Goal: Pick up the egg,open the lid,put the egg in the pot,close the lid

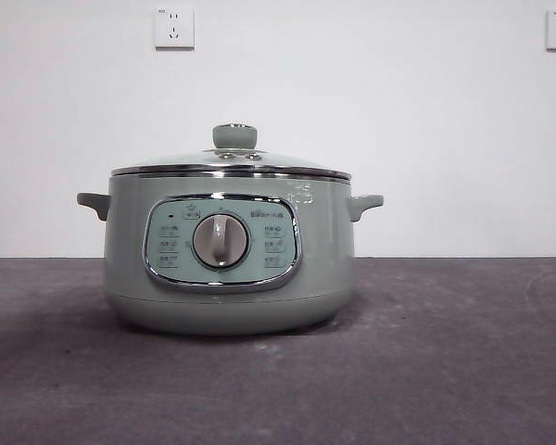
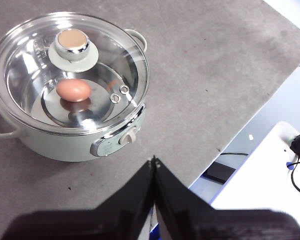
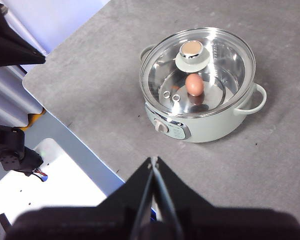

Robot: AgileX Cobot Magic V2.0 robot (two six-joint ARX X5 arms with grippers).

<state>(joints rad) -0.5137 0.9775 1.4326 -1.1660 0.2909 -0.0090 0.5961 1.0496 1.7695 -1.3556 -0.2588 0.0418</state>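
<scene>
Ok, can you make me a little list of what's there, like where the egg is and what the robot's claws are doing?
pot: large pale green round electric cooker pot on the grey table
lid: round glass lid with chrome rim, closed on the pot
egg: small reddish-brown egg inside the pot, seen through the glass
left gripper: shut, empty, away from the pot
right gripper: shut, empty, away from the pot

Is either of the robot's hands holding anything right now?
No. The left hand and the right hand are shut on nothing; the egg lies in the pot under the lid.
</scene>
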